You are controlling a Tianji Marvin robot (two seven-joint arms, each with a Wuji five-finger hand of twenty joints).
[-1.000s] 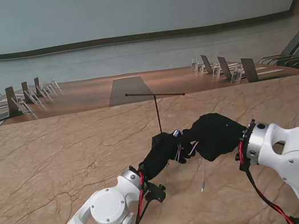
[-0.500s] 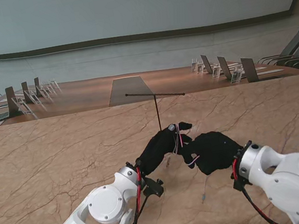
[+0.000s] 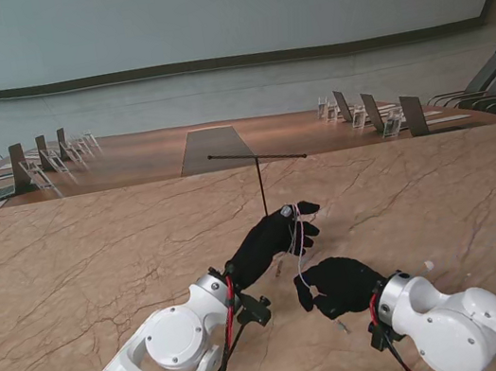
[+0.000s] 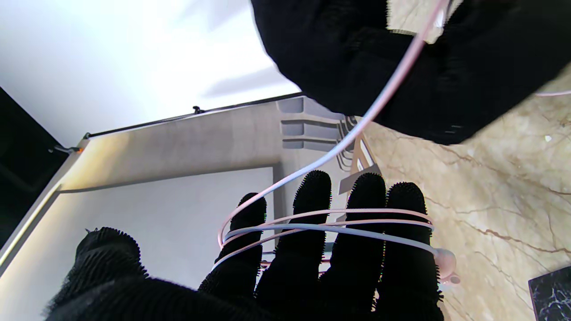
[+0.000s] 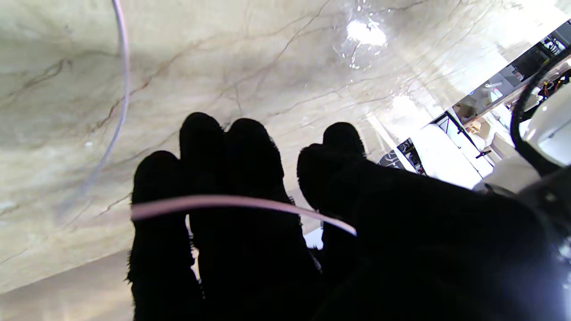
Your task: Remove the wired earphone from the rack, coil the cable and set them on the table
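Observation:
The pale pink earphone cable (image 4: 330, 225) is wound in several turns around the four straight fingers of my left hand (image 3: 272, 239), and an earbud (image 4: 446, 261) rests against the outermost finger. From there a strand (image 3: 299, 246) runs to my right hand (image 3: 338, 285), which sits nearer to me and slightly right. In the right wrist view the cable (image 5: 214, 201) crosses the fingers (image 5: 250, 178) and ends between them and the thumb. The thin black T-shaped rack (image 3: 259, 179) stands just beyond the left hand with nothing on it.
The marble table (image 3: 71, 274) stretches wide on both sides. The rack's dark base (image 4: 551, 290) lies close to the left hand's fingers. Beyond the far edge is a long conference table (image 3: 212, 144) with chairs and name stands.
My right hand has drawn back from beside the left hand toward me, stretching a strand of cable between them. The left hand lifted slightly toward the rack, fingers extended.

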